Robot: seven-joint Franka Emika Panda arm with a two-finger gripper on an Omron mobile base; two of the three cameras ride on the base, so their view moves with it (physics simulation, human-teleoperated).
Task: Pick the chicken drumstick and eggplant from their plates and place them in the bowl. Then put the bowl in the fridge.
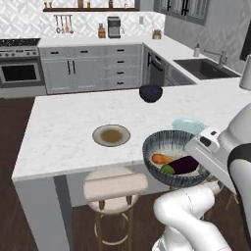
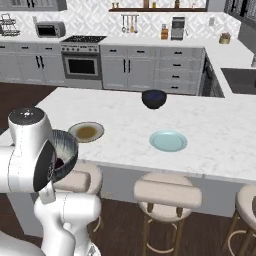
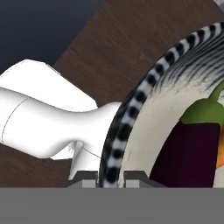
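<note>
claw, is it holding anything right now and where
The claw is shut on the bowl, pinching its rim, with the eggplant and drumstick inside.

bowl (image 1: pixel 169 147): grey-blue streaked, held up off the tabletop (image 1: pixel 68 122), just past its near edge
eggplant (image 1: pixel 185 165): dark purple, green cap, lying inside the bowl
chicken drumstick (image 1: pixel 161 159): orange-brown, in the bowl, touching the eggplant
olive-brown plate (image 1: pixel 111 135): flat on tabletop, near that edge
teal plate (image 2: pixel 168 141): flat on tabletop
</note>
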